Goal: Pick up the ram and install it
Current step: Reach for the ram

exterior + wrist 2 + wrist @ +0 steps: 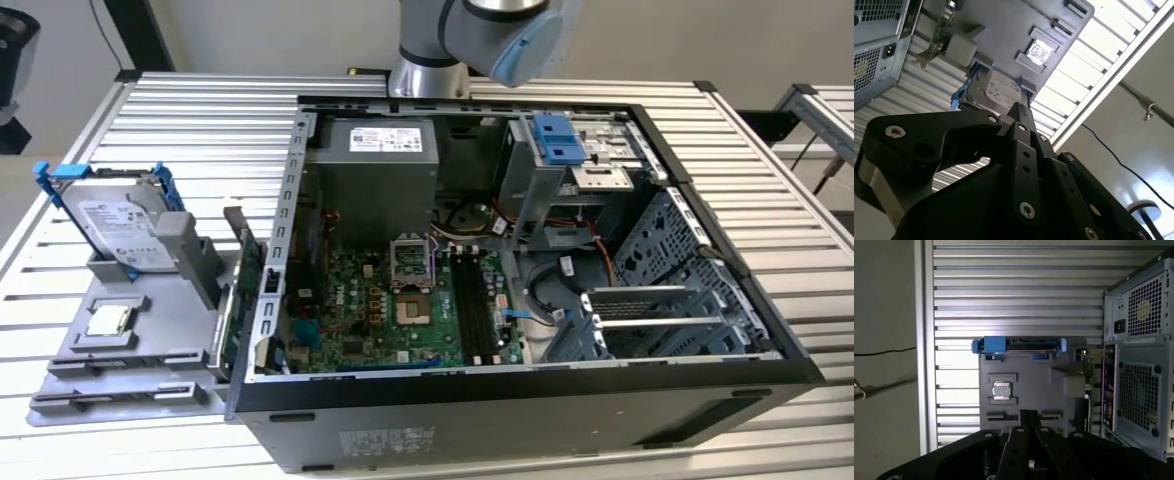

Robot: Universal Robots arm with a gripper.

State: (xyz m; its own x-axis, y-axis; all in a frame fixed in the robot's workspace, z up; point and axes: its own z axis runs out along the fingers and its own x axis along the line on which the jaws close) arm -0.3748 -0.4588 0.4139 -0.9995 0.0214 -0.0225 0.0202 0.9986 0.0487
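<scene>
Heads up, your black gripper [1028, 415] hangs closed and empty over the grey plastic tray [1029, 385]. The thin ram stick [242, 245] sits in the holders at the front of the tray.

The exterior view is bright and even, and the desk [200, 110] shines pale. Inside the computer case [534, 425] it is darker, with soft shadows. In the second wrist view the black hand [1021, 117] is close and blurry, and the desk's slats glare white near its edge.

Black hand [1027, 416], green motherboard [350, 300], silver drive [123, 228]
</scene>
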